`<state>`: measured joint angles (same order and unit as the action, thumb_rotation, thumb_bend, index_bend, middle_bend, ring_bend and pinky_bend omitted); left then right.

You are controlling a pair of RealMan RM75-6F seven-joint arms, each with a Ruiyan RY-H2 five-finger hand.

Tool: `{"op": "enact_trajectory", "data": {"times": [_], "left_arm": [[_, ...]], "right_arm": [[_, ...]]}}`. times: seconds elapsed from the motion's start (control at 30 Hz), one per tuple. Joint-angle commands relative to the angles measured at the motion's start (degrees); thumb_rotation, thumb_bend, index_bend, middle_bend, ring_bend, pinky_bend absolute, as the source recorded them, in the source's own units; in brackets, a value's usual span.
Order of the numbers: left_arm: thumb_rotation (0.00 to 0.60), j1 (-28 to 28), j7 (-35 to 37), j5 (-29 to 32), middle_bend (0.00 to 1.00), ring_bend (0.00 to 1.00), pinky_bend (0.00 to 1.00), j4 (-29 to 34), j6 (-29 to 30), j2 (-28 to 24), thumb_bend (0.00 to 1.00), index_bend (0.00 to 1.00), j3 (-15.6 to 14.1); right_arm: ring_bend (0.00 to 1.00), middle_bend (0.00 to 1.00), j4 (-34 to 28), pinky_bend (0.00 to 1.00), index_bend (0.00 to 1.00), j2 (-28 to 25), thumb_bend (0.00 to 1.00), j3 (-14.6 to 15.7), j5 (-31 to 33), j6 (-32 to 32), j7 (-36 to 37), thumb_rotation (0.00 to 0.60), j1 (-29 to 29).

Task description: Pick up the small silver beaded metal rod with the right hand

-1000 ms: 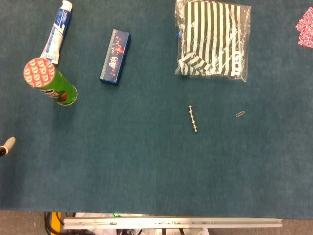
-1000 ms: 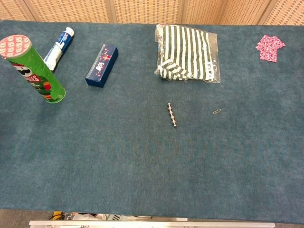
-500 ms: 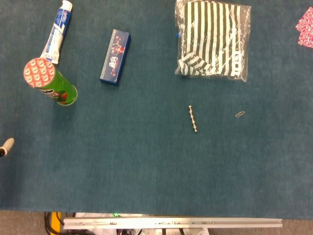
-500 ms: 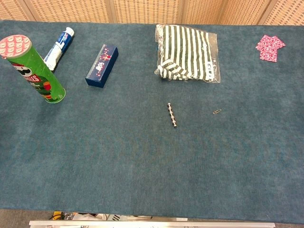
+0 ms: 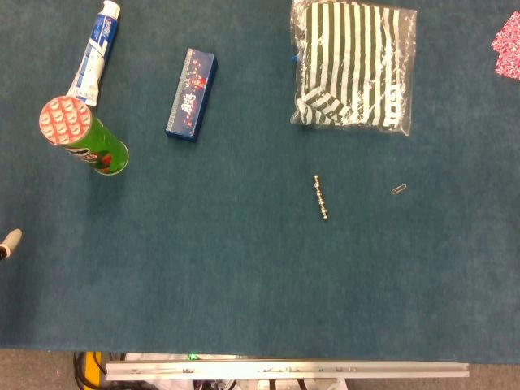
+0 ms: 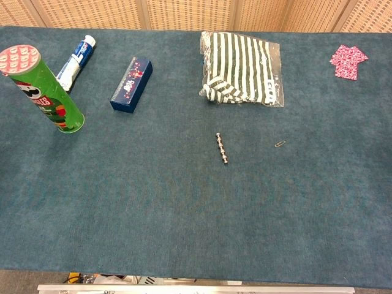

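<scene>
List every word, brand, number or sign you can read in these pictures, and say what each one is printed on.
None can be read for certain.
Green chip can: a logo shows on its side, cut off and too blurred to quote.
Toothpaste tube: blue print, too small to read.
Blue box: pale lettering along its top, too blurred.
Bagged striped garment: a dark label with light marks, illegible.
Beaded metal rod and paper clip: no markings visible.
</scene>
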<state>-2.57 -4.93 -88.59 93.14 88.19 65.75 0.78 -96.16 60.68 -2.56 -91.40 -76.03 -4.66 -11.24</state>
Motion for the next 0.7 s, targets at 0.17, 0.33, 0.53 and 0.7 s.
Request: {"op": "enact_trajectory", "data": {"times": [0.17,0.33,0.53,0.7], "left_arm": [[0.600,-0.4,-0.8,0.7,0.08,0.06,0.02,0.8,-0.6,-0.3,0.14,0.02,0.4],[0.600,-0.6,-1.3,1.1,0.08,0.06,0.02,1.2,-1.4,-0.6,0.14,0.02,0.4],[0.600,-0.8,-1.2,1.6,0.08,0.06,0.02,1.5,-1.7,-0.8,0.14,0.02,0.6],[0.600,-0.8,-1.4,2.0,0.08,0.06,0.02,1.7,-1.7,-0.9,0.14,0.02,0.8]], "right_arm": [[0.46,0.50,-1.8,0.60,0.51,0.3,0.14,0.3,-2.8,5.1,-2.7,0.600,-4.5],[0.42,0.48,-3.7,0.55,0.51,0.8,0.15,0.5,-4.7,10.8,-5.8,0.600,-8.8],[0.39,0.46,-4.2,0.51,0.51,3.0,0.15,0.1,-6.8,17.1,-9.1,0.600,-14.4],[0.40,0.46,-2.6,0.51,0.51,6.0,0.15,-0.4,-8.3,20.9,-11.9,0.600,-18.5]]}}
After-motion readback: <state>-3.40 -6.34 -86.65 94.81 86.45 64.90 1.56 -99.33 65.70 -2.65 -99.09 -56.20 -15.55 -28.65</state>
